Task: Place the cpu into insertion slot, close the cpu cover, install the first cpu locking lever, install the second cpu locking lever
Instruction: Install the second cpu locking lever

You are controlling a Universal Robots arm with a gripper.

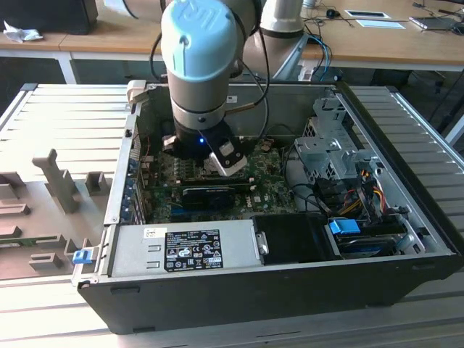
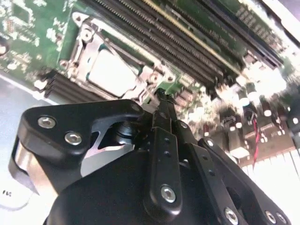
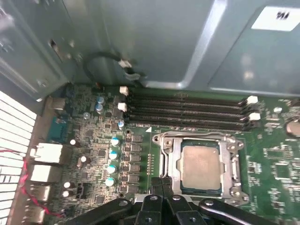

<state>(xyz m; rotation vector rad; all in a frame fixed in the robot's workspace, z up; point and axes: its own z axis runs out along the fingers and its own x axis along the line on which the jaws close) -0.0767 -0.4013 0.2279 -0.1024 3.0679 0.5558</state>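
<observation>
Inside the case, exterior view: the gripper [image 1: 226,161] is hanging low over the motherboard [image 1: 272,194].
Second wrist view: jaws are pressing together, holding nothing; the cpu [image 2: 110,73] is lying just beyond the tips.
First wrist view: the cpu cover [image 3: 201,139] is lying down over the insertion slot [image 3: 167,161].
Step, I judge: locking levers; the tips are needing careful aim.

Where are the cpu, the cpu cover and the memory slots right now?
cpu [image 3: 200,167]: first wrist view, middle of its silvery face.
cpu cover [image 3: 233,143]: first wrist view, corner of the metal frame plate.
memory slots [image 3: 187,108]: first wrist view, middle of the long dark rows.
</observation>
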